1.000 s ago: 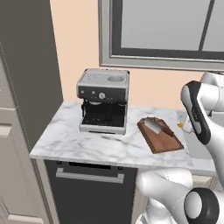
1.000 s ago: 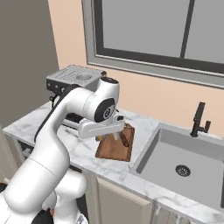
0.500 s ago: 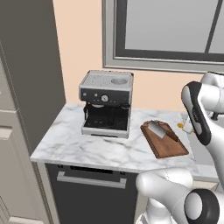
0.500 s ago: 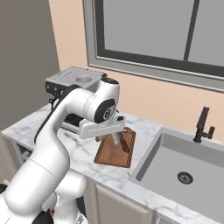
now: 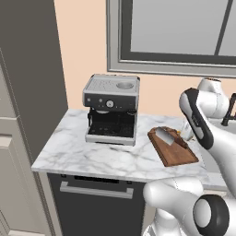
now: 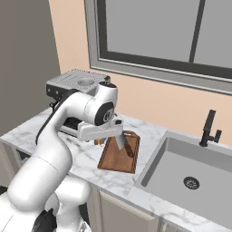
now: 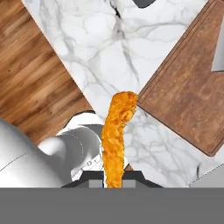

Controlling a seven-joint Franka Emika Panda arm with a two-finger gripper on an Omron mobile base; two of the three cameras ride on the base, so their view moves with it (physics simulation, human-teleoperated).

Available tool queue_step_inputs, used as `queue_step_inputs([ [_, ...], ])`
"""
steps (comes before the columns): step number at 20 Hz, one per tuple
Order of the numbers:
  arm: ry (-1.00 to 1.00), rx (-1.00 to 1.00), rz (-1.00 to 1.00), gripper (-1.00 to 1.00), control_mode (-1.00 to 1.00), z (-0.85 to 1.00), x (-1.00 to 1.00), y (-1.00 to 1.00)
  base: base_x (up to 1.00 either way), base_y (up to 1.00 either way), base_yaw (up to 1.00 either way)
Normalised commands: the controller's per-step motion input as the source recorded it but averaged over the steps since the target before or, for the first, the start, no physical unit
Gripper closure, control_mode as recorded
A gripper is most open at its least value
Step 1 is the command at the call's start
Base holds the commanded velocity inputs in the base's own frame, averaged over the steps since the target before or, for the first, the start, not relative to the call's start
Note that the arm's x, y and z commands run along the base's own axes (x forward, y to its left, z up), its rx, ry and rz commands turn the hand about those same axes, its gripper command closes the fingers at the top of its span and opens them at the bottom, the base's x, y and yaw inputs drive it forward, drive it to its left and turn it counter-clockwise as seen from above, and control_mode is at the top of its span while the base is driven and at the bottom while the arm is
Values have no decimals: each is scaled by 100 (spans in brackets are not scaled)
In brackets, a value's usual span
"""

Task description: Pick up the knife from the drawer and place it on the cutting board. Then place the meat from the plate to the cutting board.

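The whole scene sits almost where it did in both base views a moment ago, so the base has hardly moved along the worktop (image 5: 92, 159); the coffee machine (image 5: 112, 108) and the cutting board (image 5: 173, 150) keep the same places relative to each other. The knife (image 6: 123, 142) still lies on the board, its broad grey blade flat on the reddish-brown wood and its dark handle pointing toward the board's near end. The hand (image 7: 113, 180) is pinching the meat (image 7: 117, 131), a long, knobbly orange strip with a rough crumbed look, which sticks straight out from between the fingertips. In the hand view its far tip sits over white, grey-veined marble just beside the board's darker raised rim (not yet over the wood). A smooth steel sink (image 6: 190, 170) lies to the right.
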Motion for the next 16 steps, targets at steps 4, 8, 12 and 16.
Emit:
queue_step_inputs([
  [4, 10, 0, -1, 100, -100, -48, 38, 43, 0, 0, 0],
  [8, 7, 0, 0, 100, -100, -38, 32, -1, 0, 0, 0],
  [12, 1, 0, 4, 100, -100, -26, 17, -29, 0, 0, 0],
  [16, 0, 0, 4, 100, -100, -19, 10, -35, 0, 0, 0],
])
